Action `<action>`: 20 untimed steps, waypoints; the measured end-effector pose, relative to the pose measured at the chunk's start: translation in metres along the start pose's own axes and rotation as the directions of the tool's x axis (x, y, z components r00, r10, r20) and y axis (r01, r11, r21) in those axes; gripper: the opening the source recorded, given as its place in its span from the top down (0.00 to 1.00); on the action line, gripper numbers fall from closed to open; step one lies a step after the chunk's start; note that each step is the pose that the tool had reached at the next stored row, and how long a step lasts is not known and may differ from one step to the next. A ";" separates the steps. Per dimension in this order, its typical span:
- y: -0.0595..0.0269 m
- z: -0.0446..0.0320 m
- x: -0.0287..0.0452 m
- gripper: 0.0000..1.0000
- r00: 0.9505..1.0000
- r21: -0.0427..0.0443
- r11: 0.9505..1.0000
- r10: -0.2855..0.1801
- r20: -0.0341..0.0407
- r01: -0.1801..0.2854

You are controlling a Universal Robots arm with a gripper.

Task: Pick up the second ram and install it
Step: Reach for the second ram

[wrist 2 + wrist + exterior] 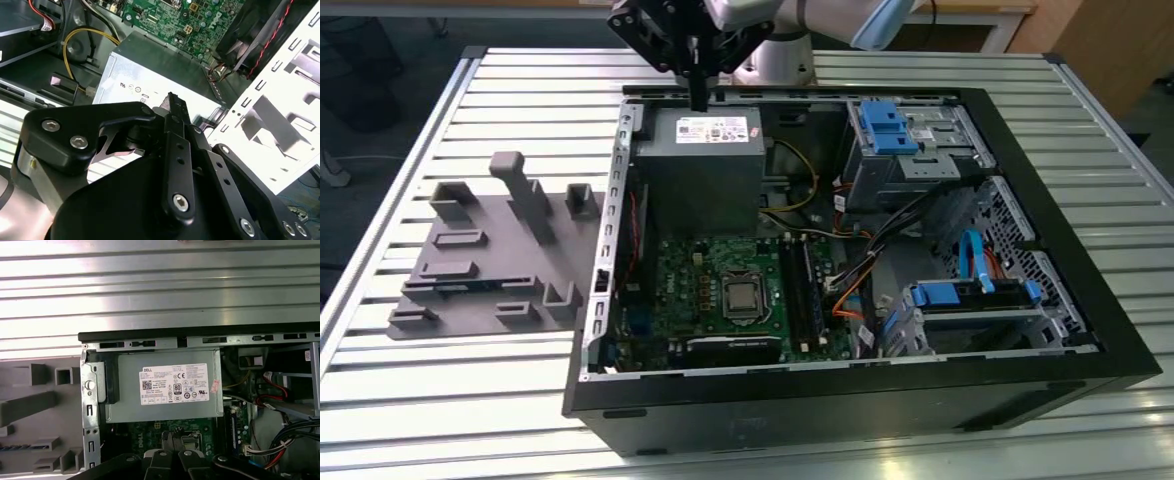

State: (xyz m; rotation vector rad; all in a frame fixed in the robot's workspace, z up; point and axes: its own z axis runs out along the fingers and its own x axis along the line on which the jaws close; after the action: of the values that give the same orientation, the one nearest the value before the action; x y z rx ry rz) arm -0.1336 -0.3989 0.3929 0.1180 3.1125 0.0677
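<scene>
My gripper (699, 100) hangs over the back edge of the open computer case (1067, 300), just above the grey power supply (700, 160). Its black fingers look pressed together with nothing between them in both wrist views (172, 98) (172, 438). The green motherboard (700, 290) lies lower in the case. To the exterior view's right of the processor, slim long dark strips (794, 295) stand in the memory slots. I cannot tell whether one of them is the second ram. One such strip (233, 426) with small chips shows beside the board in the first wrist view.
A grey plastic tray (480, 270) with upright blocks lies on the slatted metal table (480, 90) at the exterior view's left of the case. Blue drive brackets (897, 130), cables (854, 280) and a drive cage (987, 310) crowd the case's right half.
</scene>
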 end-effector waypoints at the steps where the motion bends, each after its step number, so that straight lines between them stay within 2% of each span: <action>1: 0.0000 0.0000 0.0003 0.89 1.000 0.000 1.000 0.000 0.000 0.000; 20: -0.0006 0.0005 0.0071 0.89 1.000 0.000 1.000 0.000 0.000 0.000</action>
State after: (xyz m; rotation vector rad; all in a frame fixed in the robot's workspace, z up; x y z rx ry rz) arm -0.1407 -0.3989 0.3922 0.1180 3.1125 0.0676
